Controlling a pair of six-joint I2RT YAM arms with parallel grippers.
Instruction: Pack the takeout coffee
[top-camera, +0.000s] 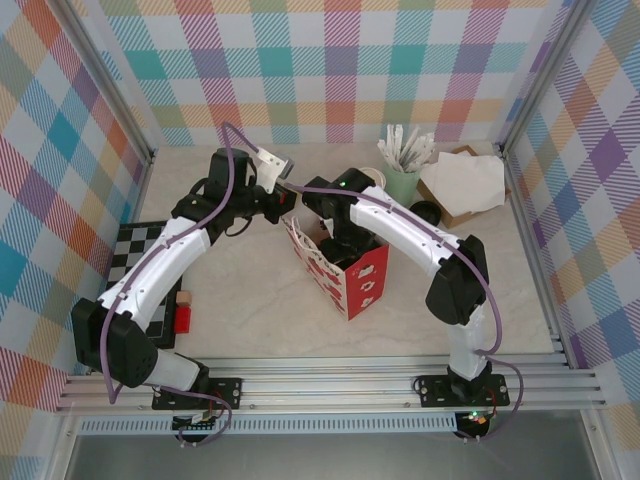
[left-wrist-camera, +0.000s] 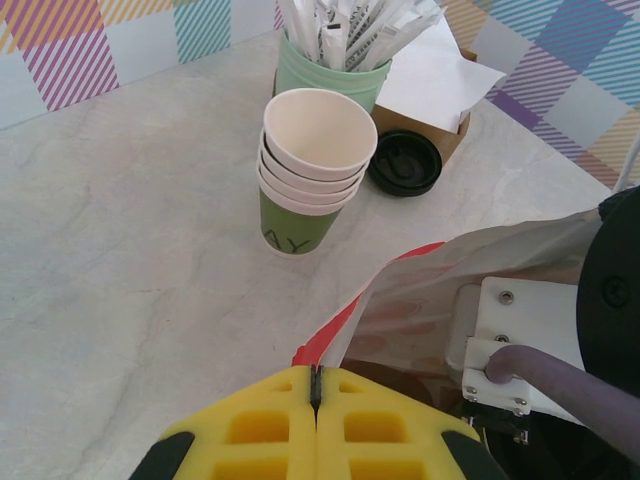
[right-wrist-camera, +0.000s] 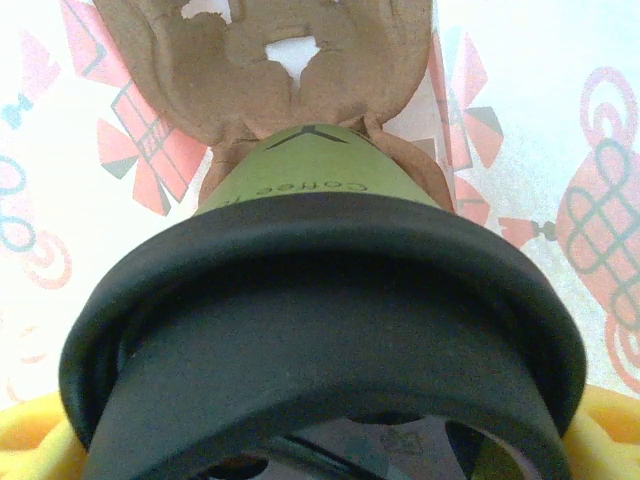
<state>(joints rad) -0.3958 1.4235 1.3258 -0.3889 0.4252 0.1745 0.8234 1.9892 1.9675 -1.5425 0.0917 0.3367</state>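
Observation:
The takeout coffee (right-wrist-camera: 305, 175), a dark-green cup under a black lid (right-wrist-camera: 320, 300), sits down inside the red-and-white paper bag (top-camera: 352, 283). Its base rests in a brown cardboard carrier (right-wrist-camera: 260, 70). My right gripper (right-wrist-camera: 320, 455) reaches into the bag from above. Its yellow fingers (right-wrist-camera: 25, 445) flank the lid and it is shut on the cup. At the bag's far left corner my left gripper (left-wrist-camera: 316, 378) is shut on the bag's rim (left-wrist-camera: 335, 330). In the top view the left gripper (top-camera: 287, 200) is at that corner, and the right arm hides the cup.
Behind the bag stand a stack of green paper cups (left-wrist-camera: 315, 170), a pale mint cup of white wrapped sticks (top-camera: 402, 182), a loose black lid (top-camera: 425, 212) and a napkin box (top-camera: 465, 180). At the left lie a checkered board (top-camera: 135, 245) and a red block (top-camera: 184, 318).

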